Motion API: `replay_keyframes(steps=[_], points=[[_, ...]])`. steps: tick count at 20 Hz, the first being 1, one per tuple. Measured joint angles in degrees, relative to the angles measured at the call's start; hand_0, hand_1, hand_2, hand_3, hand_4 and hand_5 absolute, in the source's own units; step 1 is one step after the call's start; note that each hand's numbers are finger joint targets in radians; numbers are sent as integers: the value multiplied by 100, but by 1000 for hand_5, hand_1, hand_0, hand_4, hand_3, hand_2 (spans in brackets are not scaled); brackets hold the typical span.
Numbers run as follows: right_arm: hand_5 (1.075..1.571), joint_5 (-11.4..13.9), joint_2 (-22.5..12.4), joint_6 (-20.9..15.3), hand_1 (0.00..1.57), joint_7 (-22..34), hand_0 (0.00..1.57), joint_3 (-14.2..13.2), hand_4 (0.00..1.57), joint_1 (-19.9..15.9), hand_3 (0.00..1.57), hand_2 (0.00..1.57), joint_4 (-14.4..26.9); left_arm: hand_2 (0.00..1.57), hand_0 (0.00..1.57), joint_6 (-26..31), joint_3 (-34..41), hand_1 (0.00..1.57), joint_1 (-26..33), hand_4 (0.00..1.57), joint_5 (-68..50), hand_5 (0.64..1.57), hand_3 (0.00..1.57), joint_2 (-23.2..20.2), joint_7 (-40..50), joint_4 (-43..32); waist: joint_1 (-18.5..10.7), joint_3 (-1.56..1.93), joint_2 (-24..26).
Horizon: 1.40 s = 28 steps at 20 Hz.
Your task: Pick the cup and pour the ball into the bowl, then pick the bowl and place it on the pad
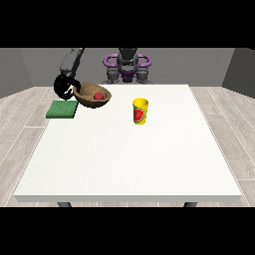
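So, working from the camera's side back toward me, and taking the yellow cup point(140, 111) as my reference: a wide bare stretch of white counter point(129, 164) is sitting in front of it. The cup is standing upright near the middle, it's got a red picture on its side, and nothing is touching it. It's looking done with, since the red ball point(98, 95) is already lying in the bowl.

Further back than the cup and off toward the view's left, the brown bowl point(92, 95) is hanging tilted, its rim dipping toward the cup side, and it looks to be lifted off the counter. My robot hand point(63, 87) at the view's left is grasping it at the rim on the side away from the cup, curled around the edge. The green pad point(62, 109) is lying flat just below that, even further left of the cup, right at the counter's edge. The bowl is barely meeting the pad's far right corner in this view but isn't set down on it yet.

Handling guess: the bowl looks rigid and light, but a one-sided rim hold is letting it tip, so the ball could roll out. I'm thinking leveling it matters before lowering it on the pad.

My other hand isn't showing anywhere.
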<state>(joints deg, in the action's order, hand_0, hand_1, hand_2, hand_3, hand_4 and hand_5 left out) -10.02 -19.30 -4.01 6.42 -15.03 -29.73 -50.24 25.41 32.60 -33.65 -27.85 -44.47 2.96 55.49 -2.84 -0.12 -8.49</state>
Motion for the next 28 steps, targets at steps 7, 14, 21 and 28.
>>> replay_keyframes(steps=[7, 14, 21, 28], points=[[1570, 148, -585, 315, 1571, 2, 1571, -27, 979, -96, 1571, 1571, 95, 0, 0, 64, 89, 0, 185, 720, 52, 1559, 0, -142, -382, -241, 132, 10, -134], [1570, -78, -1170, 782, 1571, -754, 1571, -529, 990, -308, 374, 1571, 622, 0, 0, -100, 94, 0, 150, 670, 150, 1559, 0, -131, -858, 38, 48, 18, -911], [1571, -211, -1934, 1353, 1571, -1877, 1571, -1075, 986, -458, 0, 1571, 1674, 0, 0, -322, 290, 0, 59, 695, -235, 1560, 0, -215, -612, 873, -70, 31, -1700], [1569, -158, -2496, 1724, 1571, -2290, 1571, -1225, 979, -562, 0, 1571, 2341, 0, 0, -338, 475, 0, 354, 699, -546, 1558, 0, -257, -387, 1389, -138, 26, -1840]])
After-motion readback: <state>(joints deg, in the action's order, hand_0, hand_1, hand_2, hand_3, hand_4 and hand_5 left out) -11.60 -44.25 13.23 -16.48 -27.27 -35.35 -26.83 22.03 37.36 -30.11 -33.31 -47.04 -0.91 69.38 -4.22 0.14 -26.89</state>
